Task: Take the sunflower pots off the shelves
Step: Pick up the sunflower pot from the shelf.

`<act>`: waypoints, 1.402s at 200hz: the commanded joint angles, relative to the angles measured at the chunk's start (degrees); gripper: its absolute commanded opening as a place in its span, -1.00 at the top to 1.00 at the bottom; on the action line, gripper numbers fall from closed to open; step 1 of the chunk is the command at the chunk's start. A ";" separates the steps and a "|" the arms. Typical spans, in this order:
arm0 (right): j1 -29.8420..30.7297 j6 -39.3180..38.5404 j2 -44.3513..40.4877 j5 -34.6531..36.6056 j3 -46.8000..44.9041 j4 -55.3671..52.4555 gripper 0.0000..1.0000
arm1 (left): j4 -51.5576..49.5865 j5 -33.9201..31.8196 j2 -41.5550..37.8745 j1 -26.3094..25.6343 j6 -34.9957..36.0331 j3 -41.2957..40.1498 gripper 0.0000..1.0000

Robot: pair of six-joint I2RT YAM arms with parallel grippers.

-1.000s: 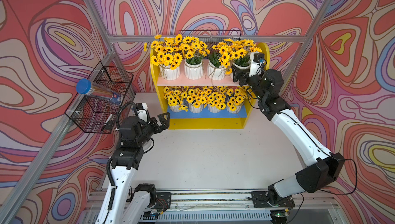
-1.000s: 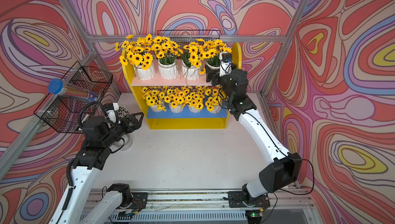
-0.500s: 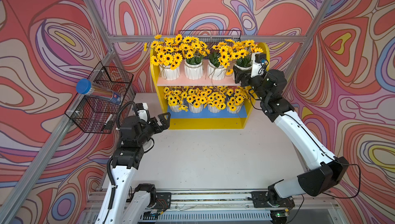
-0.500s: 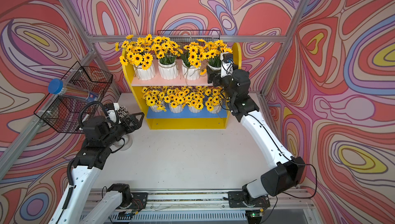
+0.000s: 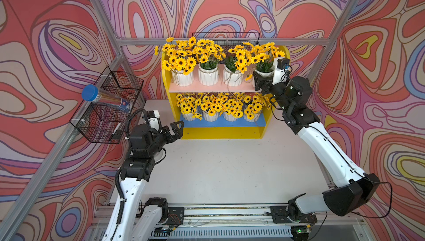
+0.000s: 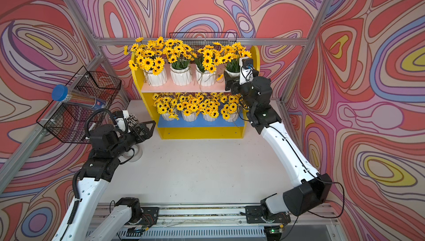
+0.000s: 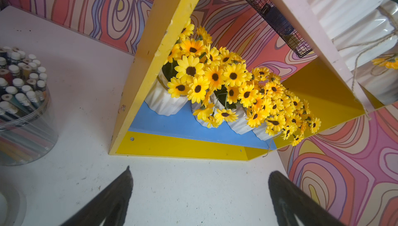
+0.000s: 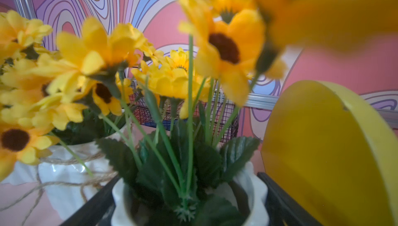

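The shelves stand at the back of the table, with several sunflower pots on the pink upper board and several on the blue lower board. My right gripper is at the rightmost upper pot. It is closed on the pot, with one black finger on each side of the pot's white rim, and the pot stands on the board. My left gripper hangs open and empty over the table by the shelves' lower left corner.
A clear cup of pencils stands on the table beside my left arm. A black wire basket holding a blue-capped tube hangs on the left frame. Another wire basket hangs behind the shelves. The yellow side panel is close to my right finger.
My right arm has shifted slightly and its gripper has edged to the right, taking the rightmost upper pot along, with the jaws just as wide. The left arm has not moved.
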 commanded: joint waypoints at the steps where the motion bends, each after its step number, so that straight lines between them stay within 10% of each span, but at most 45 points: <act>1: 0.05 -0.07 -1.62 0.39 0.85 4.08 0.82 | 1.72 0.68 0.19 0.46 -0.41 -0.54 -1.00; 280: 0.02 1.44 -9.49 -1.05 -5.19 4.15 1.00 | 2.20 1.75 1.07 0.46 -0.79 -0.48 -0.99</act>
